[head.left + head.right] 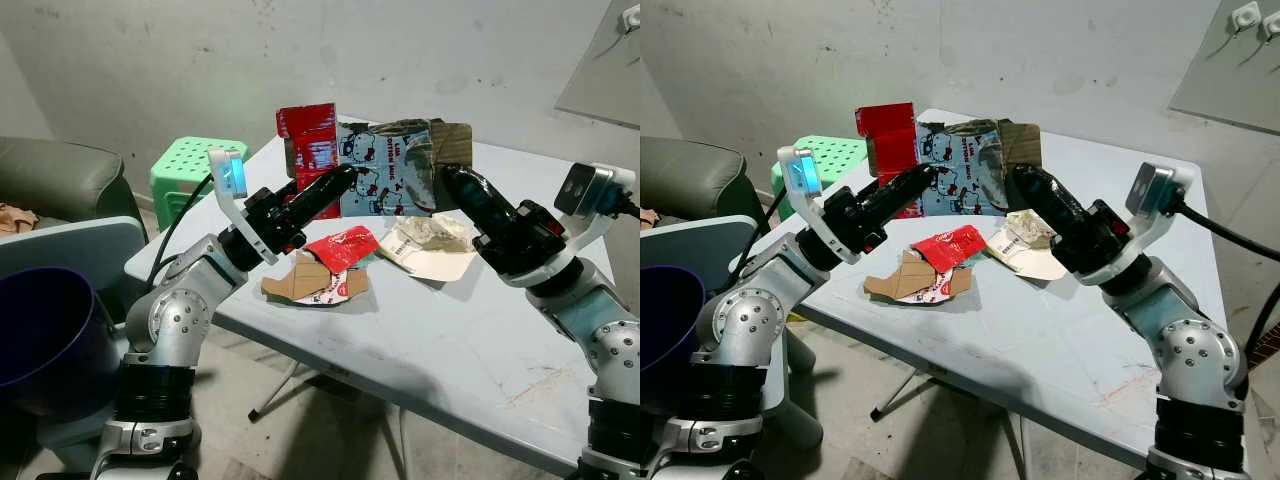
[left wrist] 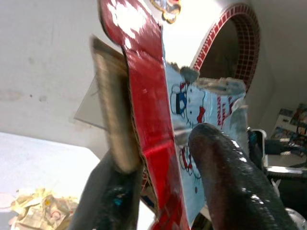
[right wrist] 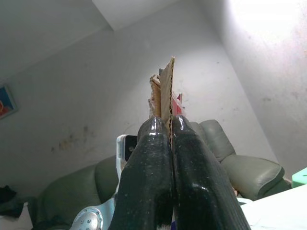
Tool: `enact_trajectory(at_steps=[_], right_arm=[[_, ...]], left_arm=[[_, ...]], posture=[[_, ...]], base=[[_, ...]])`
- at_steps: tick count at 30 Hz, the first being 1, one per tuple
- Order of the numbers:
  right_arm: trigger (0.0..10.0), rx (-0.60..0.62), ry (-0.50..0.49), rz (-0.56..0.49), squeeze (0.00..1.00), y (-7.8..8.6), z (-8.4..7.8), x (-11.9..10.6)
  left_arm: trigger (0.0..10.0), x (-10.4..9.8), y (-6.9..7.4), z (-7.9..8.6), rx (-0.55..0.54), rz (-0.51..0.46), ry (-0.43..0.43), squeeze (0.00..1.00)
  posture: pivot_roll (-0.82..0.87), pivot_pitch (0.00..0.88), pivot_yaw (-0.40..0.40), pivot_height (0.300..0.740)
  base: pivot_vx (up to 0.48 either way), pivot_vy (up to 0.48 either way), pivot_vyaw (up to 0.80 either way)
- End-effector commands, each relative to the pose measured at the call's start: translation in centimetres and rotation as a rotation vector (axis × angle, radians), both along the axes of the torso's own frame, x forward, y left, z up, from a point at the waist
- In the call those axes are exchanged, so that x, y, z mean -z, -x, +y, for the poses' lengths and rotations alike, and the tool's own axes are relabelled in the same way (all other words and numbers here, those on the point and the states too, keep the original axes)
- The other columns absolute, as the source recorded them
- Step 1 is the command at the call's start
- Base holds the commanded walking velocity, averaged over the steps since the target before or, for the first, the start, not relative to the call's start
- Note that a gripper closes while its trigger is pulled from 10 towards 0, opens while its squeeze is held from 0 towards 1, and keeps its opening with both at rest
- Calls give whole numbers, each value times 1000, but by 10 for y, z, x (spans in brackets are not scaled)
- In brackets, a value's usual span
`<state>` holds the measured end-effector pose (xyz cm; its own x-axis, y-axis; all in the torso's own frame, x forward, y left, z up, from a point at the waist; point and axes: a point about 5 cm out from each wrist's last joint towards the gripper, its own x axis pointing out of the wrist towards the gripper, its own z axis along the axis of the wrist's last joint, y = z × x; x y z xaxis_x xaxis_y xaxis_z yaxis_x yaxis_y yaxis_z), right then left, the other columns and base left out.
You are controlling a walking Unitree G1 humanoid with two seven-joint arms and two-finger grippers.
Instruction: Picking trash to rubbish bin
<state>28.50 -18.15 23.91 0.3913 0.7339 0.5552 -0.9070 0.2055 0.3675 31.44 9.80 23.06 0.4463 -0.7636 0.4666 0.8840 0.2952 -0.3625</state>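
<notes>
A flattened carton (image 1: 385, 165) with a red panel (image 1: 308, 135), a cartoon-cat print and a brown flap is held upright above the white table (image 1: 470, 340). My left gripper (image 1: 346, 176) is open around its lower left part; in the left wrist view the fingers (image 2: 225, 177) stand apart on either side of the red panel (image 2: 148, 120). My right gripper (image 1: 444, 178) is shut on its right brown edge (image 3: 168, 91). Under the carton lie a red wrapper (image 1: 343, 244), a torn brown cardboard piece (image 1: 296, 278) and crumpled pale paper (image 1: 430, 242). A dark purple bin (image 1: 45, 330) stands on the floor at my left.
A green plastic stool (image 1: 190, 165) stands beyond the table's left corner, with a grey-green sofa (image 1: 55, 175) further left. A pale blue seat (image 1: 70, 245) sits between the bin and the table. The wall runs close behind the table.
</notes>
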Motion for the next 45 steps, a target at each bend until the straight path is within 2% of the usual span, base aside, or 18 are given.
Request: enact_trajectory(at_steps=[1,11,27,28,29,30,45], right_arm=[[10000,0,14,-26,0,0,0,-4],[10000,16,18,-18,0,-3,-4,-3],[10000,7,14,-9,0,-4,-4,-2],[10000,0,10,-7,725,-3,-4,-2],[10000,-4,8,-7,725,-3,-4,-2],[10000,-2,9,-7,1000,-4,-4,-1],[10000,46,54,23,1000,-7,-5,8]], left_arm=[[0,-5,2,4,-4,-19,1,0],[0,-6,4,11,-19,-13,1,0],[0,-7,4,11,-13,-13,12,0],[0,-7,4,12,-13,-13,11,0],[0,-7,4,12,-13,-13,11,0],[0,-8,4,12,-14,-13,12,0],[0,-6,3,15,-34,-9,3,0]], posture=[[-23,0,-61,740],[-17,0,-62,740],[-17,0,-62,740],[-17,0,-62,740],[-17,0,-62,740],[-17,0,-62,740],[-12,0,-62,740]], base=[[0,0,0],[0,0,0],[0,0,0],[0,0,0],[0,0,0],[0,0,0],[0,0,0]])
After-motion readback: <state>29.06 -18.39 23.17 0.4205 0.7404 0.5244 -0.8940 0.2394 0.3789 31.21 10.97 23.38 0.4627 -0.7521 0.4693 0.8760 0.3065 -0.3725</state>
